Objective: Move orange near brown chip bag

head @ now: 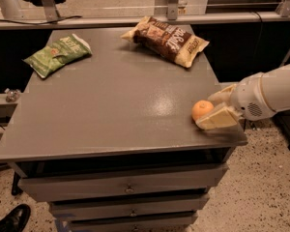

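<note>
The orange [200, 108] lies near the right front corner of the grey table [111, 105]. My gripper [210, 111] reaches in from the right at table height. Its jaws are open, one cream finger [217, 119] against the orange's near side and the other finger [221, 96] behind it. The orange sits partly between them, resting on the table. The brown chip bag [166, 39], with cream ends and white lettering, lies at the back right of the table, well beyond the orange.
A green chip bag [58, 54] lies at the back left. The table is a drawer cabinet with its front edge [121, 151] close to the orange. A rail [135, 21] runs behind the table. A shoe [12, 220] shows on the floor at lower left.
</note>
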